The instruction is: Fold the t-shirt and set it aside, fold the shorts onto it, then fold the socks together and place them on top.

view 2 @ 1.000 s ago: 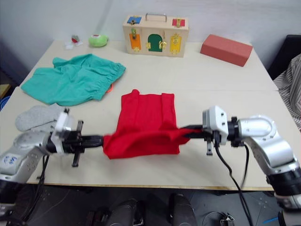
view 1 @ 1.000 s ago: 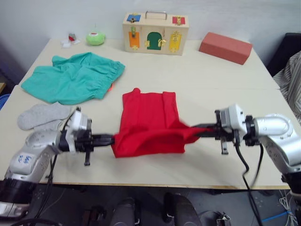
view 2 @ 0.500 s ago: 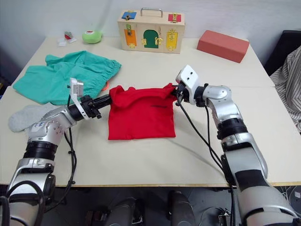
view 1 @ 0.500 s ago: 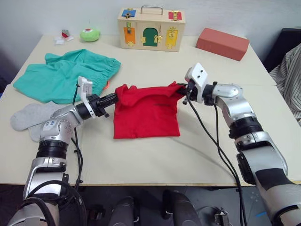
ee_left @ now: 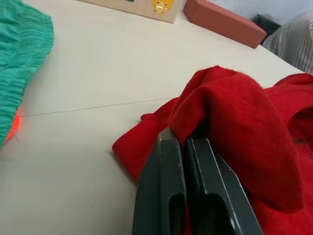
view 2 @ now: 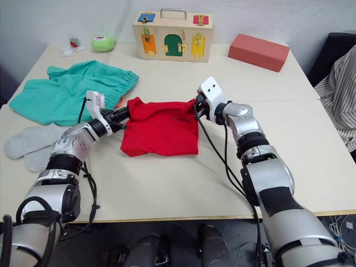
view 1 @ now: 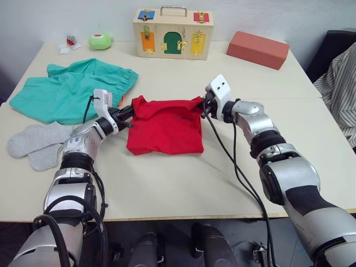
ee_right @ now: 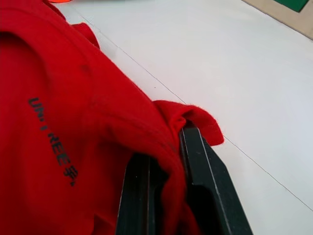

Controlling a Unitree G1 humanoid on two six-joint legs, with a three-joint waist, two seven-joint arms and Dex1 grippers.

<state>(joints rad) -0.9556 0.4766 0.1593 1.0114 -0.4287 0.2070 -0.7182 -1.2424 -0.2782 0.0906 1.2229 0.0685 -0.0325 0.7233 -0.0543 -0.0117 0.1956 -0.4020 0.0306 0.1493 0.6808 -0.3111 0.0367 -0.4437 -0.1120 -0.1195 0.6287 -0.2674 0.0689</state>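
Jaws clenched on t-shirt [view 1: 165, 125]: left gripper [view 1: 129, 110] pinching far-left corner, right gripper [view 1: 204, 104] far-right corner; folded shirt mid-counter [view 1: 183, 183], shorts [view 1: 69, 95] and socks [view 1: 34, 143] at left

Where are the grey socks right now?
In the left eye view the socks lie flat on the table's left side, just in front of the shorts and left of the left gripper.

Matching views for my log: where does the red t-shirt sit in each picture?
Left eye: t-shirt at table centre.
Right eye: centre, between both hands.
Left wrist: right side, pinched in left hand.
Right wrist: left side, over right hand.
Shared landmark: salmon block.
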